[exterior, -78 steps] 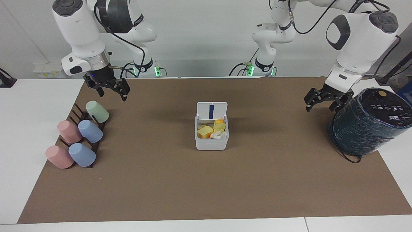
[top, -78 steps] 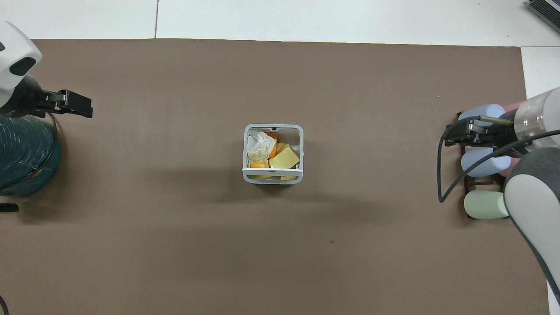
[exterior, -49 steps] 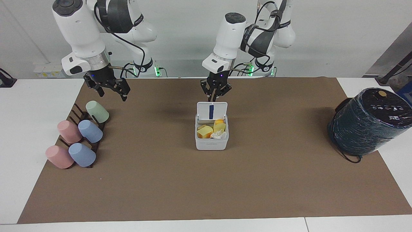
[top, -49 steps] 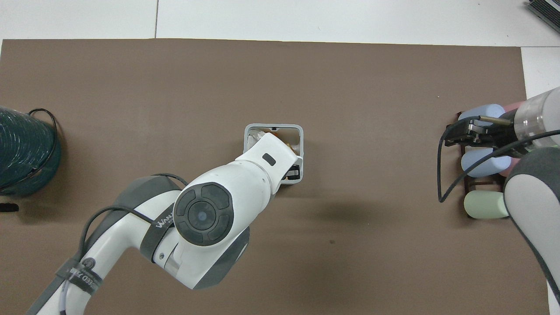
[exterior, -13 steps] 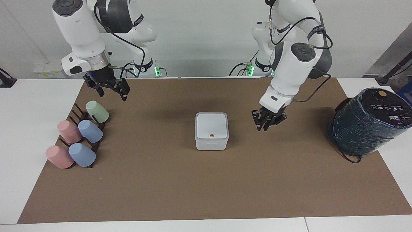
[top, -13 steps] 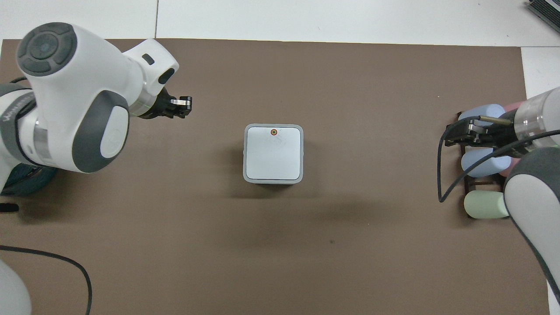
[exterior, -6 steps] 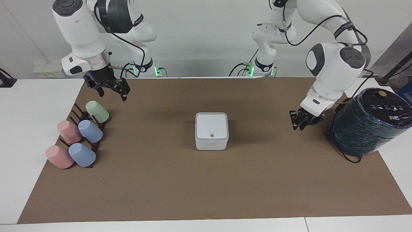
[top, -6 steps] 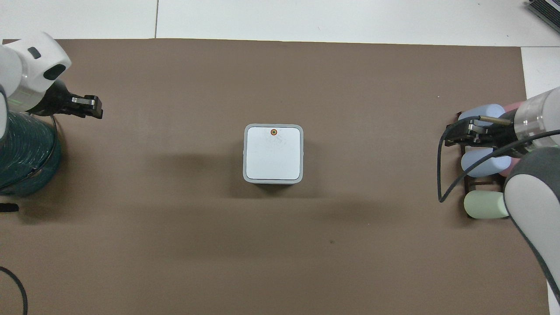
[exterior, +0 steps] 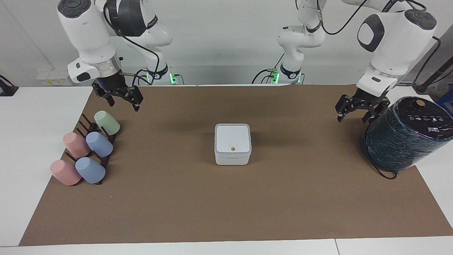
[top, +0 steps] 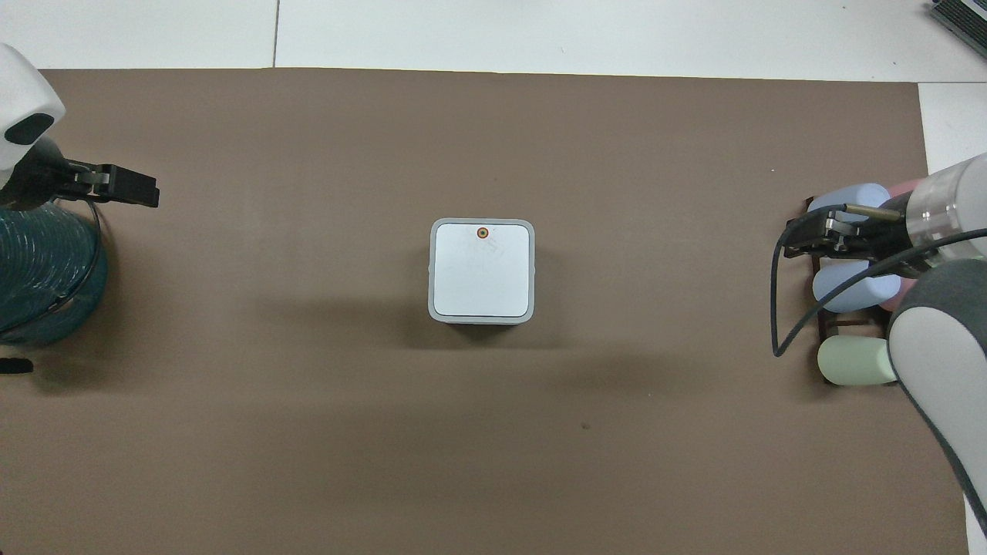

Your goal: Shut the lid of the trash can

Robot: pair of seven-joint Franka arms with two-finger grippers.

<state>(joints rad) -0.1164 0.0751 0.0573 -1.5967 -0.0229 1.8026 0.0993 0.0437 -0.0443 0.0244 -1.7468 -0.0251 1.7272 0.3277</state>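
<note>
Centrally placed on brown matte mat (exterior: 226, 198) covering white desk (exterior: 35, 117): trash can (exterior: 232, 157), small white square plastic box, rounded corners, smooth walls. Lid (exterior: 232, 139) shut flat on rim, orange-brown dot on edge farther from robots.

Left claw (exterior: 354, 114): raised over mat at left arm's end, about 3 o'clock from trash can in facing view, well apart from it, just beside dark wrapped cylinder (exterior: 403, 136) with ribbed film surface. Wrist angled downward; fingers spread wide, holding nothing.

Right claw (exterior: 122, 101): arm waiting, raised over mat edge at right arm's end, about 10 o'clock from trash can in facing view, near cup rack. Fingers spread, empty. Pink and blue cups (exterior: 84, 156) lying tilted on dark rack, smooth matte finish.
</note>
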